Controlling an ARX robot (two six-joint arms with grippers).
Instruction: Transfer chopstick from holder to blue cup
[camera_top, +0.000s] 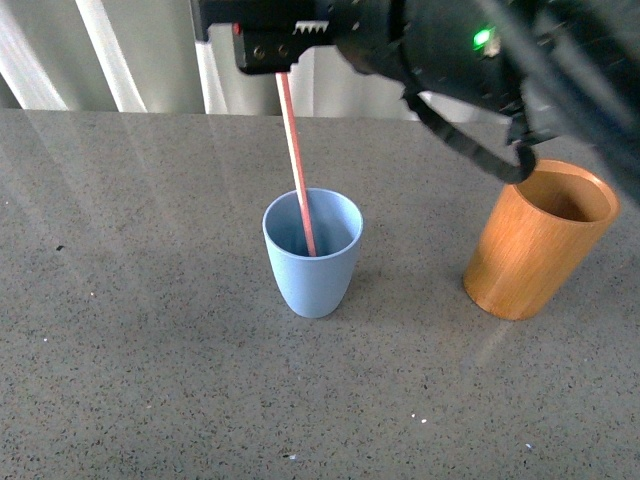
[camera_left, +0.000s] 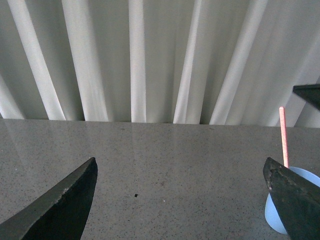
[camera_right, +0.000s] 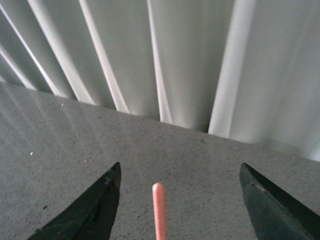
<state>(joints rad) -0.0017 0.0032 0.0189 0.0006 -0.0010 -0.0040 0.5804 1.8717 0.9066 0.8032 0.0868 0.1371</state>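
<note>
Chopstick (camera_top: 297, 165): standing in the blue cup (camera_top: 312, 255), lower end inside against the cup's interior, upper end rising well above the rim. Long axis near vertical, slight tilt; in the front view the top leans toward the left and away from the camera. Top end reaches up to the underside of the right hand (camera_top: 285, 45).

Right hand: in the right wrist view its two fingers (camera_right: 92, 212) stand wide apart, with the chopstick (camera_right: 159, 210) tip in the gap between them, touching neither. Released, not gripped.

Left hand (camera_left: 182, 200): fingers spread apart, holding nothing, low over bare desk (camera_left: 165, 160). The blue cup (camera_left: 295, 200) and the chopstick (camera_left: 283, 135) show at the edge of the left wrist view, partly behind one finger.

Holder (camera_top: 535, 245): on the desk (camera_top: 150, 350) to the right of the blue cup, well apart from it, mouth open; what can be seen of its interior is bare. It appears to lean slightly in the front view.

Pale pleated curtain (camera_left: 150, 60) behind the desk.
</note>
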